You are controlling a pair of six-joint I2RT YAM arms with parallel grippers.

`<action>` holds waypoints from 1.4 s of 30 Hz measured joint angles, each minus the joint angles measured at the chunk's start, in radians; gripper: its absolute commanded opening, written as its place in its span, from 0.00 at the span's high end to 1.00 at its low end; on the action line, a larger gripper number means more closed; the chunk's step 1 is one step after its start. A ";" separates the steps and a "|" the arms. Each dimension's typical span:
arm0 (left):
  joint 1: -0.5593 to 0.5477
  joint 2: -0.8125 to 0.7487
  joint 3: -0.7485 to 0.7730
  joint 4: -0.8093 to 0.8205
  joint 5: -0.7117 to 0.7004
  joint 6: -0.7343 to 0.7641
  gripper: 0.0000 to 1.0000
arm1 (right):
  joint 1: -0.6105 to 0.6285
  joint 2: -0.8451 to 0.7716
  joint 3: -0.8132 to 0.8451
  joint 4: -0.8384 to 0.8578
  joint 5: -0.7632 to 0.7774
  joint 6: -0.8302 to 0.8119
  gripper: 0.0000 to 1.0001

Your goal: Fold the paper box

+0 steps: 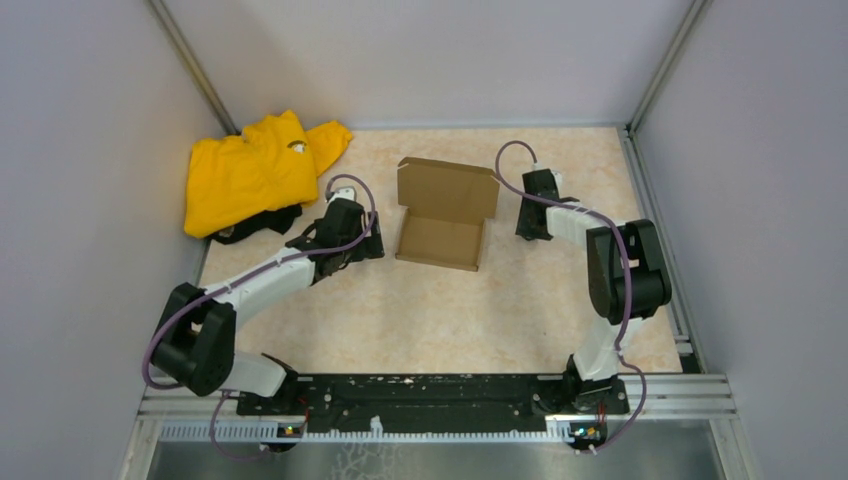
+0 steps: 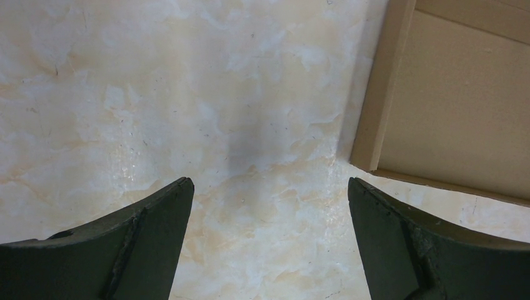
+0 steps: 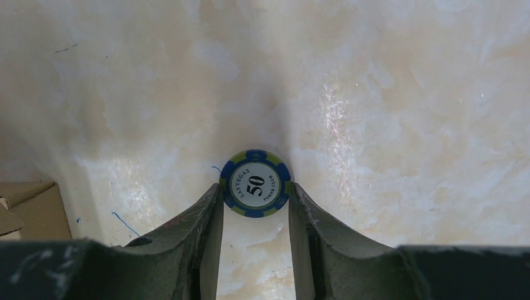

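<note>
Currently plain brown die-cut cardboard mailer box (image 1: 443,215) open on table (image 1: 400,320), toward far edge. Likely light, stiff, crease-prone; grip flap edges. Left hand (image 2: 269,184) spread, empty. Right hand (image 3: 255,190) pinching blue round poker chip (image 3: 256,181).

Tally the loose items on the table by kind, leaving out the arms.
box: 1
yellow garment: 1
poker chip: 1
dark item, part hidden under the garment, kind unclear: 1
Total: 4
</note>
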 measured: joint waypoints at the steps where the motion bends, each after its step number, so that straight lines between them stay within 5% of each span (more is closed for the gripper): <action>1: 0.000 0.001 0.000 0.000 0.000 0.000 0.01 | 0.000 0.000 0.000 0.000 -0.001 0.000 0.68; 33: 0.001 0.003 0.000 0.004 0.019 -0.002 0.01 | 0.091 -0.051 -0.068 0.015 0.021 0.028 0.70; 39: 0.001 0.003 0.000 0.005 0.019 -0.005 0.01 | 0.091 -0.052 -0.068 0.014 0.022 0.031 0.41; 42: 0.001 0.003 0.000 0.005 0.019 -0.005 0.01 | 0.092 -0.052 -0.067 0.014 0.021 0.025 0.38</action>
